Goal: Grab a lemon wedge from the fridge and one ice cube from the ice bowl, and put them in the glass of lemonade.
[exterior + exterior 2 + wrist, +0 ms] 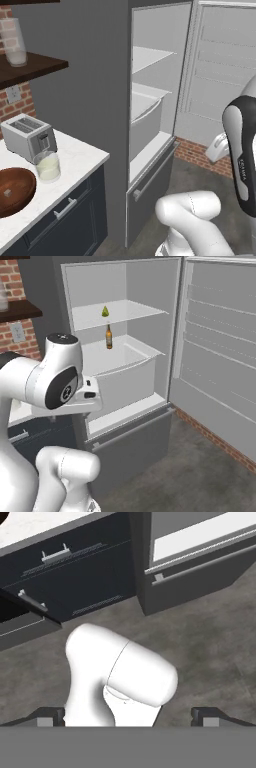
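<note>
One lemon wedge [105, 311] sits on your fridge's [125, 286] upper shelf above a brown bottle [108, 337] — your gripper [128, 716] hangs spread wide, holding nothing.

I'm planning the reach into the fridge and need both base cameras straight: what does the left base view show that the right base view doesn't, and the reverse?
Left base view: the ice bowl with the ice cube, the glass of lemonade and a toaster on the counter.
Right base view: the lemon wedge on the upper shelf, a brown bottle below it.
Both: the open fridge, brick wall, arm.
</note>
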